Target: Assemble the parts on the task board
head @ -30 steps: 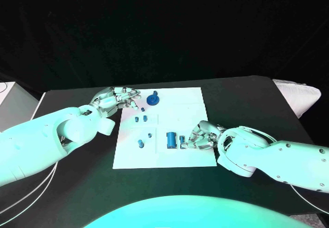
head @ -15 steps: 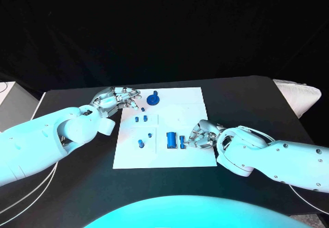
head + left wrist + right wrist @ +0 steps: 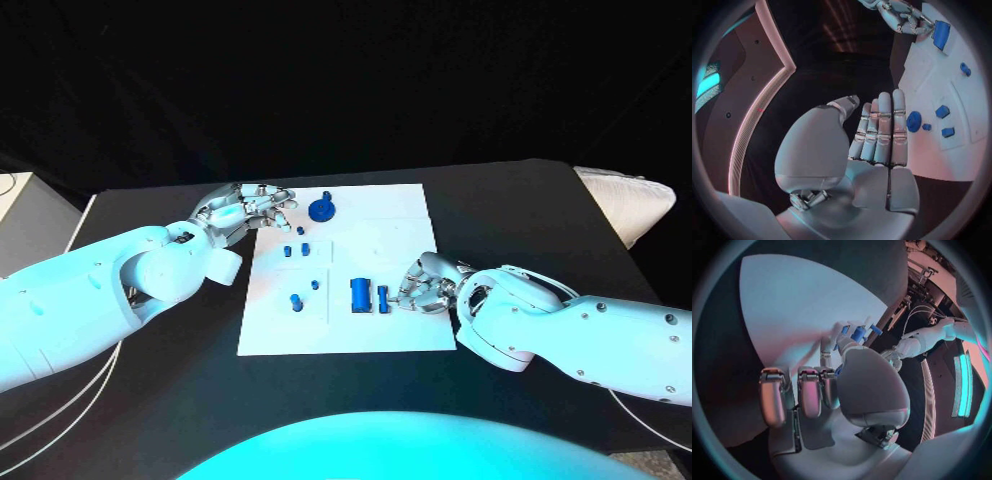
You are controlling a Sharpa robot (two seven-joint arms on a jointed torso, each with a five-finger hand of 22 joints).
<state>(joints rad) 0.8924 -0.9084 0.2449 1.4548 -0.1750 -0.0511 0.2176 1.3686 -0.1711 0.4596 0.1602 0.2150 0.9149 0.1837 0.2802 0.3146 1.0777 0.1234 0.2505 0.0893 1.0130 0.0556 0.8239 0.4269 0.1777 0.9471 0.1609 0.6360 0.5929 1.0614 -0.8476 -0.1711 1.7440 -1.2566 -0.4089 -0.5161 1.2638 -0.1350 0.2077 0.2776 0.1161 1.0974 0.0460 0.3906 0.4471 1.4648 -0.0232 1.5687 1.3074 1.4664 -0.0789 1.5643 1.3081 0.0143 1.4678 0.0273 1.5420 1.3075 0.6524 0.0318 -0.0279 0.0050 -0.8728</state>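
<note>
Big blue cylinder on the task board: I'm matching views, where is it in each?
Head view: big blue cylinder beside the right robot hand.
Left wrist view: beside that same hand.
Right wrist view: cannot tell it among blue pieces past the fingers.
Shared landmark: right robot hand.

One white board [image 3: 389, 240] lies on one black table [image 3: 505, 200], carrying about eight blue parts, among them one round disc [image 3: 325, 210] and one large cylinder [image 3: 359, 292], with two hands over it.
</note>
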